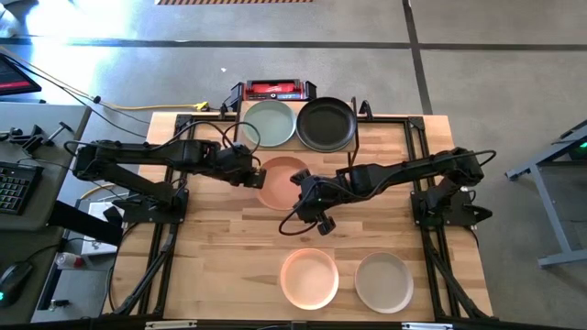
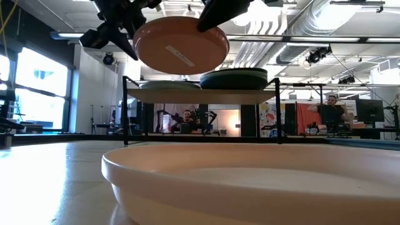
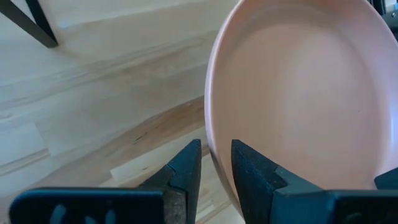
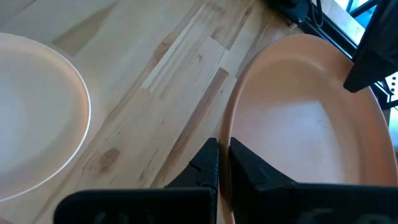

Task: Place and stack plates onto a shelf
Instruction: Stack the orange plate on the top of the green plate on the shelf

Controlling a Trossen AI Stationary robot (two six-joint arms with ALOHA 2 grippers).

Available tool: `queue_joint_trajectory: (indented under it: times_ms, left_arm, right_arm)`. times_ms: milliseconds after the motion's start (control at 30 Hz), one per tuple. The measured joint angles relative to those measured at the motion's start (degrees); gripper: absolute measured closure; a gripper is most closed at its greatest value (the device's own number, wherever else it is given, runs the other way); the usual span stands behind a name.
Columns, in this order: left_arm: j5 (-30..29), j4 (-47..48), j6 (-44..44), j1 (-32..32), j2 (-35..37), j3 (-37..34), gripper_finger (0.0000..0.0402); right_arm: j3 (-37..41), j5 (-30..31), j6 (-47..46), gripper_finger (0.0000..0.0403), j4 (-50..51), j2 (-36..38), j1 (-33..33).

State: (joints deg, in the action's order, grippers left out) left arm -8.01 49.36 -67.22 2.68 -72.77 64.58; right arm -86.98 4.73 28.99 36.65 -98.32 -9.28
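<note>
A peach-pink plate (image 1: 280, 186) hangs in the air above the middle of the tabletop (image 1: 220, 257), just in front of the shelf (image 2: 200, 95), tilted, with a pale sticker on its underside in the low view. The left gripper (image 3: 216, 163) is closing on its rim on one side, the rim running between the two fingers. The right gripper (image 4: 224, 163) clamps the opposite rim, its fingers pressed almost together with the plate's edge seemingly between them, though the contact is hard to make out. On the shelf by the far edge sit a pale green plate (image 1: 269, 124) and a black plate (image 1: 326, 124), side by side. Near the front edge lie a second peach-pink plate (image 1: 309, 278) and a beige plate (image 1: 383, 282).
</note>
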Motion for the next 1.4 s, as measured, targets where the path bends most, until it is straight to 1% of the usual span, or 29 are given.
queue_joint_trajectory:
  times_ms: [233,333,667,967,1067,1233,1400]
  left_arm:
    - [0.09,0.04,0.92,-0.02,0.00,0.00,0.0368]
    - [0.09,-0.03,0.88,0.00,0.00,0.00,0.0380]
    - [-1.24,-0.33,3.58,0.00,0.00,0.00,0.0397]
    - [-2.27,-0.28,4.18,-0.02,0.00,0.00,0.0400]
    - [-2.85,0.30,4.63,-0.02,0.02,0.00,0.0401]
    - [-2.87,0.57,5.68,-0.02,0.02,-0.04,0.0401]
    - [-3.33,0.54,6.58,-0.04,0.02,-0.02,0.0401]
  right_arm:
    - [0.00,-0.02,-0.02,0.0403,-0.65,0.00,0.02]
    - [0.00,-0.05,0.00,0.0403,-1.53,0.00,-0.01]
    - [0.00,-0.36,0.00,0.0403,-1.77,0.00,0.00]
    - [0.00,-0.31,0.00,0.0401,-1.97,0.00,-0.13]
    - [0.00,-0.37,-0.57,0.0388,-1.81,0.00,-0.13]
    - [0.00,-0.42,-4.62,0.0342,-1.47,0.00,-0.15]
    - [0.00,-0.31,-4.96,0.0309,-1.30,0.17,-0.26]
